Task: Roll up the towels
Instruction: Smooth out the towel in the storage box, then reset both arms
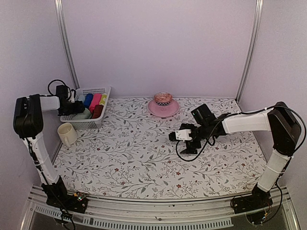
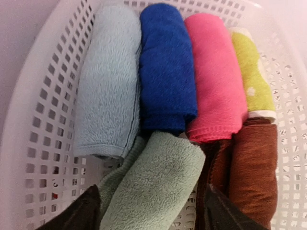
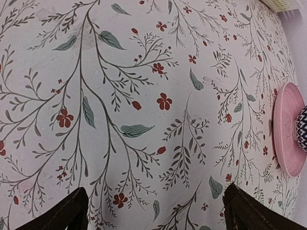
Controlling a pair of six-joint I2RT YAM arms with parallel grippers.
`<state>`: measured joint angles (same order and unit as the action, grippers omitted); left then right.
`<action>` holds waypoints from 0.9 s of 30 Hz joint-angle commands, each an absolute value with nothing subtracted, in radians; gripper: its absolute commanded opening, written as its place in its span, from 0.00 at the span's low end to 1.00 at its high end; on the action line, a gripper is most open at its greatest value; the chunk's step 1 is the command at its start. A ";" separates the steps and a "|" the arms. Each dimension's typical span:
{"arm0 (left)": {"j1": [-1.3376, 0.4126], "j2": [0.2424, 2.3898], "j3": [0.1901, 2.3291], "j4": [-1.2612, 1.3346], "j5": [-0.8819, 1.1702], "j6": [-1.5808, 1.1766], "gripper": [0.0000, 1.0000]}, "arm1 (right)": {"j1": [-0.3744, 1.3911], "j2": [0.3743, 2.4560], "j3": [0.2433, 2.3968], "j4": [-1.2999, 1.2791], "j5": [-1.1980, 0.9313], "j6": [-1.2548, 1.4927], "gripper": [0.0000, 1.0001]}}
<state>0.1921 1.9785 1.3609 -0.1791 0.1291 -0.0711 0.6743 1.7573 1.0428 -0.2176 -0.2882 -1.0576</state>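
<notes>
Sage green towel, rolled, lies in the white mesh basket just beside the rolled red-brown towel, both in the near row in front of four other rolls. Left end effector stands spread astride the green roll without pinching it; this looks like the release, so lift straight up to keep the fingers from snagging the pile and loosening the roll. Right end effector hangs wide open over the floral desk, holding nothing.
</notes>
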 commanded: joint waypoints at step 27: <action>-0.306 0.836 0.772 -0.324 0.156 -0.140 0.97 | 0.400 1.200 1.087 -0.343 -0.161 -0.334 0.99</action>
<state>-0.2810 0.9173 0.8429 -0.3264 0.1280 -0.1741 0.4049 1.3128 1.1942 -0.3943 -0.2214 -0.4416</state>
